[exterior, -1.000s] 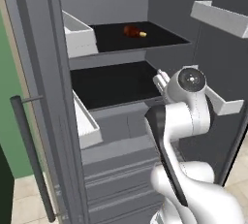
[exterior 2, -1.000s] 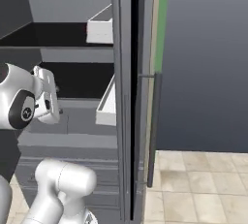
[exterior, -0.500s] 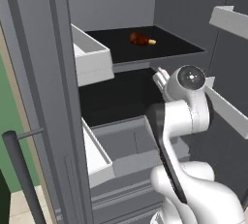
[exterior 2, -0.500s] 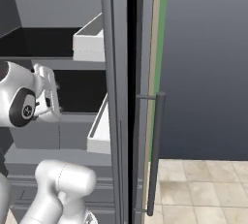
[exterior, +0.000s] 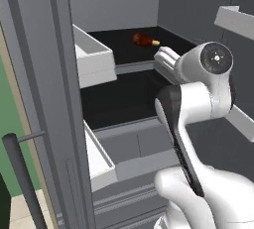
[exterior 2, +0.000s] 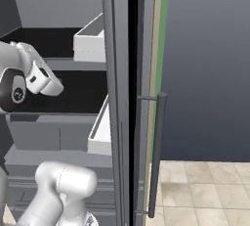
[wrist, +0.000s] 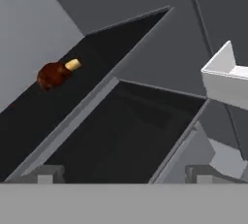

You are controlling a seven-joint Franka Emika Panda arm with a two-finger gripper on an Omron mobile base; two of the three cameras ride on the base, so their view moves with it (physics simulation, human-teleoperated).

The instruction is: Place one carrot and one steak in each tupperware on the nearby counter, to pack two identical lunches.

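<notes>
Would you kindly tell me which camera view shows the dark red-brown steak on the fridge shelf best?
The hand view: the dark red-brown steak lies unobstructed, its pale bone end clear. The left base view shows it smaller, far back on the black upper shelf.

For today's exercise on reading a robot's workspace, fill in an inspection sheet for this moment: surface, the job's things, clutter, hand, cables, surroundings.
Surface: dark upper shelf and dark lower shelf inside an open grey fridge.
Job's things: one reddish-brown steak with a pale bone end lies on the upper shelf, toward the back; carrots, tupperware and counter nothing seen.
Clutter: nothing seen on the shelves; white door bins hang at the sides.
Hand: hand open, holding nothing, in front of the shelves, short of the steak.
Cables: nothing seen.
Surroundings: fridge door with a dark bar handle; beige tiled floor.
</notes>
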